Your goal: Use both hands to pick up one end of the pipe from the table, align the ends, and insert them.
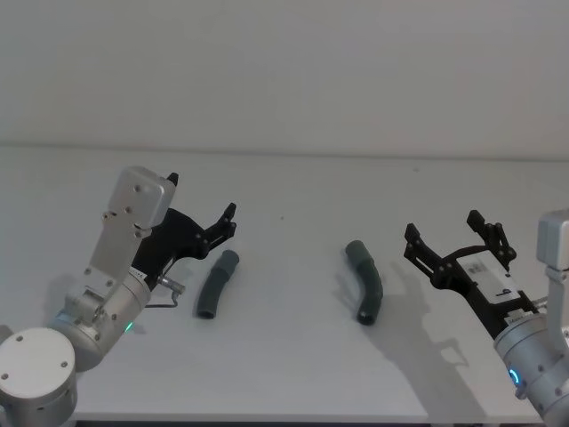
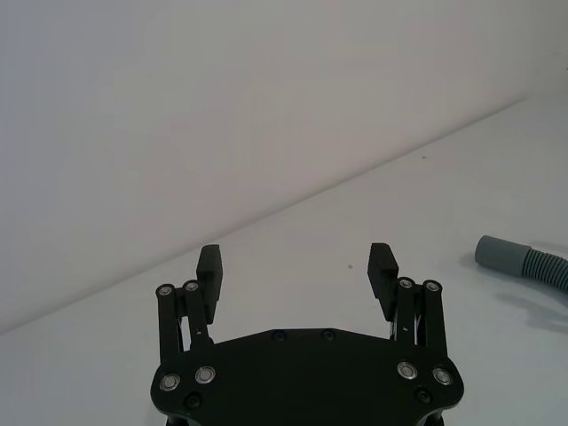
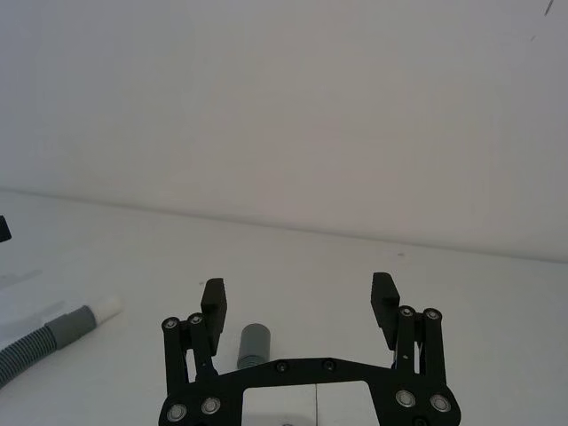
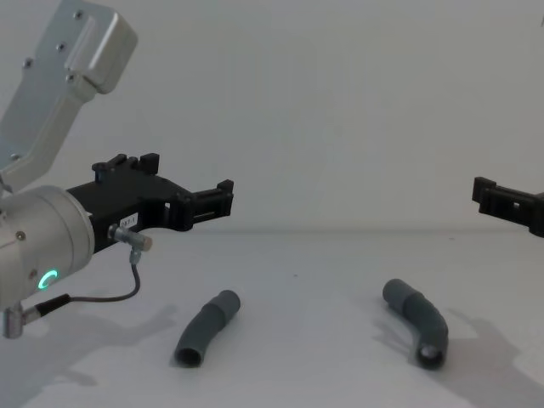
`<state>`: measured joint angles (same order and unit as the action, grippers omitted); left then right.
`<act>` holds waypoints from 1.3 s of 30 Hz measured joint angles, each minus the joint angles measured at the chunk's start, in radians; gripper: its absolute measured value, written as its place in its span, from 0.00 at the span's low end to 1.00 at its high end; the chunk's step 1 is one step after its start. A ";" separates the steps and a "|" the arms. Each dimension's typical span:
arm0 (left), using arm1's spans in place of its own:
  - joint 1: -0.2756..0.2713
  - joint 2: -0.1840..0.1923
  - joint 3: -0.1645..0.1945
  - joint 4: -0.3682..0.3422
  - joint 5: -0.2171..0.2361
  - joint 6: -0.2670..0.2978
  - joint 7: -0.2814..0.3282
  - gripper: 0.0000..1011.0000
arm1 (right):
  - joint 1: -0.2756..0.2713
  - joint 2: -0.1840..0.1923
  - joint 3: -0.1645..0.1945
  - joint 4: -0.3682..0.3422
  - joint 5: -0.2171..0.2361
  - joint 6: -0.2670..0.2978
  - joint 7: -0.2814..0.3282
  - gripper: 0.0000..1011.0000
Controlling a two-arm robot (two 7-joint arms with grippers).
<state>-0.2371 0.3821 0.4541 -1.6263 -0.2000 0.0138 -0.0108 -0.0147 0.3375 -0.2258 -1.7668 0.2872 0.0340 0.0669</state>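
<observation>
Two dark grey pipe pieces lie apart on the white table point(image 1: 284, 356). The left piece point(image 1: 218, 285) point(image 4: 208, 327) rests just below and to the right of my left gripper point(image 1: 203, 196) point(image 4: 212, 200), which hovers open and empty point(image 2: 295, 262). Left of my right gripper point(image 1: 443, 224) point(image 4: 493, 197) lies the bent right piece point(image 1: 366, 280) point(image 4: 416, 323). That gripper is open too point(image 3: 299, 293), and one grey cuff end point(image 3: 253, 344) shows on the table beyond its spread fingers. Farther off, the right wrist view shows the other piece point(image 3: 40, 342) with a plain grey cuff at its end. One cuffed piece point(image 2: 524, 264) sits off to the side in the left wrist view.
A thin grey cable point(image 4: 127, 289) loops from the left arm's wrist. The pale wall point(image 1: 284, 71) rises behind the table's far edge. Bare table point(image 1: 289, 267) lies between the two pipe pieces.
</observation>
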 joint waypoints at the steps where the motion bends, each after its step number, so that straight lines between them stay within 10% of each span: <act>1: 0.000 0.000 0.000 0.000 0.000 0.000 0.000 0.99 | 0.000 0.000 0.000 0.000 0.000 0.000 0.000 0.99; 39: 0.000 0.000 0.000 0.000 0.000 0.001 -0.001 0.99 | 0.000 0.000 0.000 0.000 0.000 0.000 0.000 0.99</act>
<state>-0.2371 0.3818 0.4542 -1.6262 -0.2005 0.0151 -0.0115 -0.0147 0.3375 -0.2258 -1.7668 0.2874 0.0340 0.0667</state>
